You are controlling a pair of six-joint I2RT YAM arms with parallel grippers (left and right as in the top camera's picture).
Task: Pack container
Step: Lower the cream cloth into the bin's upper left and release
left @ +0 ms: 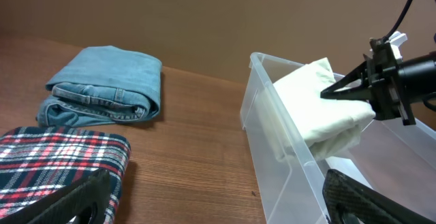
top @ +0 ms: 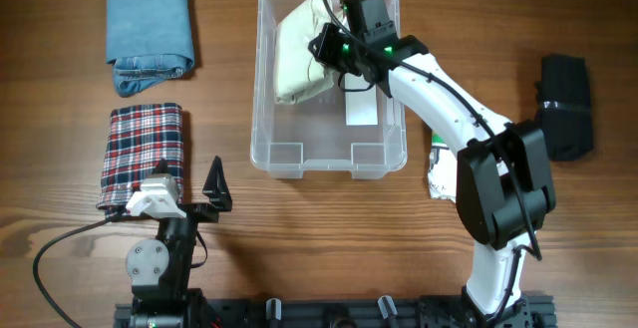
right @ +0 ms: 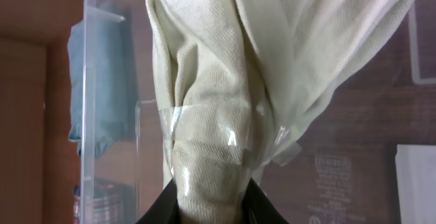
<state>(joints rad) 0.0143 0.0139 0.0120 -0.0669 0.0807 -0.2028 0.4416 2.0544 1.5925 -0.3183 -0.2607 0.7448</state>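
Note:
The clear plastic container [top: 377,157] stands at the top middle of the table, with a white label [top: 361,109] on its base. My right gripper [top: 327,51] reaches into it and is shut on a cream folded garment [top: 299,49], held with tape, which lies in the container's far left part. In the right wrist view the cream garment [right: 218,81] fills the frame between the fingers [right: 211,210]. The left wrist view shows the container [left: 272,149] and the cream garment [left: 320,108] too. My left gripper [top: 189,193] is open and empty near the front edge.
A folded pair of blue jeans [top: 150,34] lies at the far left. A folded red plaid garment [top: 145,154] lies in front of it, beside my left gripper. A black folded garment [top: 565,104] lies at the right. A small silver packet [top: 439,168] lies right of the container.

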